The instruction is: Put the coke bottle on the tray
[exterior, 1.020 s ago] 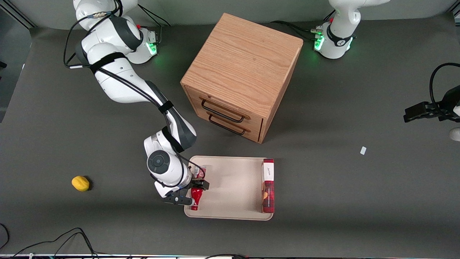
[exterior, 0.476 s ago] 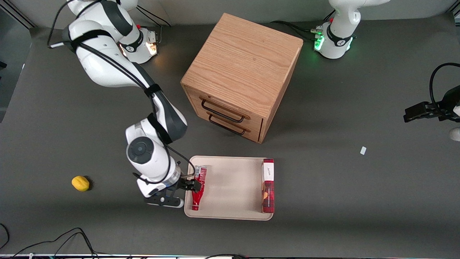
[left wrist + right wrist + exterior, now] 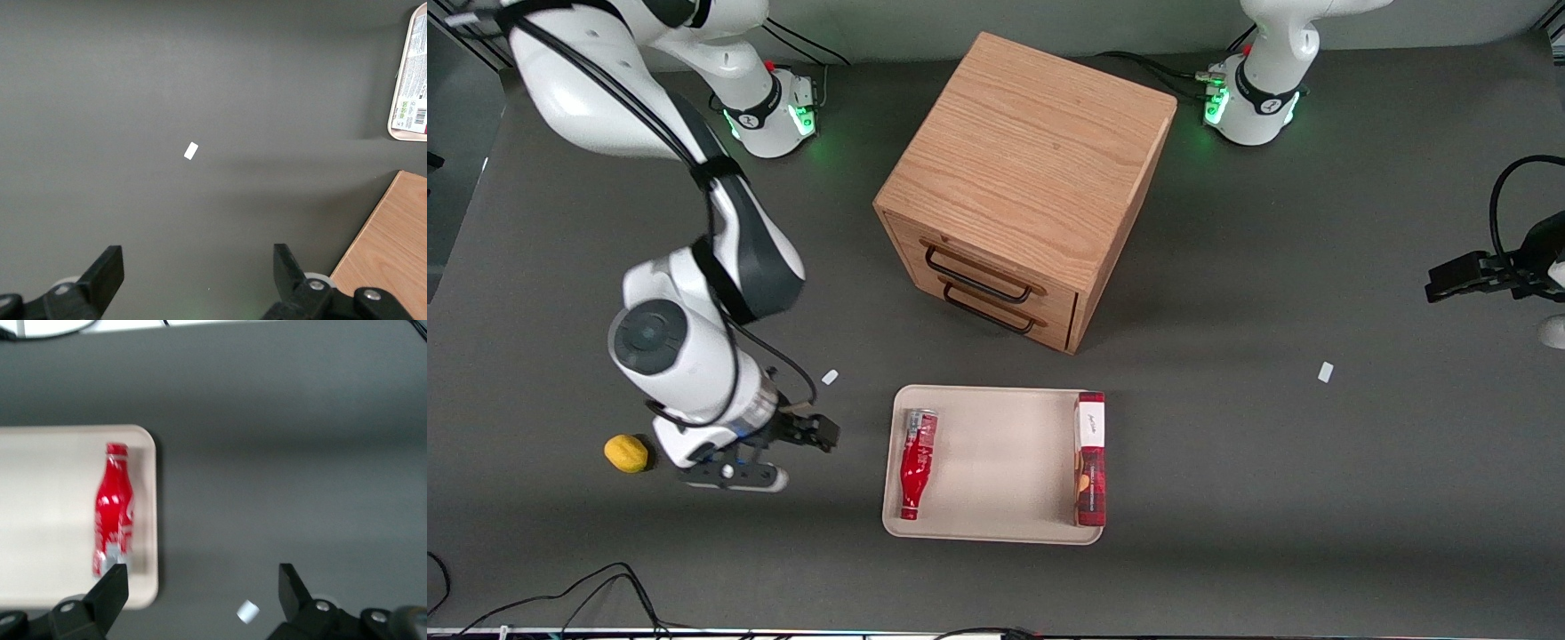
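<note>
The coke bottle (image 3: 917, 464) lies on its side in the beige tray (image 3: 996, 536), along the rim at the working arm's end, with its red cap pointing toward the front camera. It also shows in the right wrist view (image 3: 115, 510), inside the tray's rim (image 3: 148, 587). My right gripper (image 3: 815, 435) is open and empty. It hangs over the bare table beside the tray, apart from the bottle, and in the wrist view (image 3: 200, 587) dark table, the tray's edge and a small white scrap show between its fingers.
A red-and-white flat box (image 3: 1090, 458) stands along the tray's rim toward the parked arm's end. The wooden drawer cabinet (image 3: 1023, 187) stands farther from the front camera than the tray. A yellow lemon (image 3: 626, 452) lies beside my wrist. Small white scraps (image 3: 830, 377) (image 3: 1326, 372) lie on the table.
My gripper has let go of the coke bottle, which now lies on the tray. The gripper has risen and drawn away sideways off the tray, toward the lemon.
</note>
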